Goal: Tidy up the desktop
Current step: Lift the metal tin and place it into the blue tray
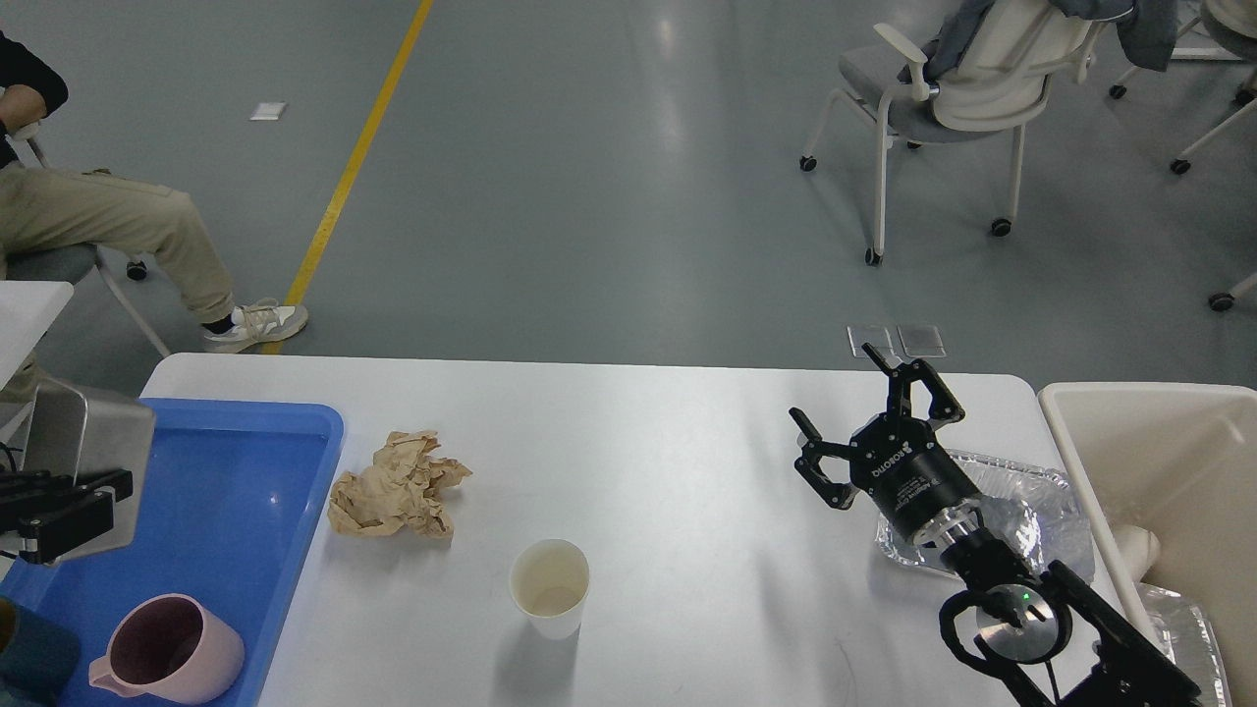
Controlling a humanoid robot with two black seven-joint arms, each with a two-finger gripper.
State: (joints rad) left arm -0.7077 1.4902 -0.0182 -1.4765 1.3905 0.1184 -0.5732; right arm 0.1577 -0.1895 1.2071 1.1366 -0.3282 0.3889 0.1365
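1. The right gripper (869, 432) is hovering over the white table (687, 471) with its fingers spread wide and holding nothing, just above a crinkled foil tray (1041, 491).
2. The left gripper (59, 511) is sitting over the blue tray (295, 471); I cannot tell how its fingers stand.
3. From the paper cup (550, 589), the crumpled brown paper (398, 486) is lying at ten o'clock.
4. Probably a grab is coming: squeeze the thin-walled cup gently, the soft wad firmly, then drop into the cream bin (1159, 462).

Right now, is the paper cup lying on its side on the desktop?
No, the paper cup stands upright on the desktop, with its open mouth facing up, near the crumpled brown paper.
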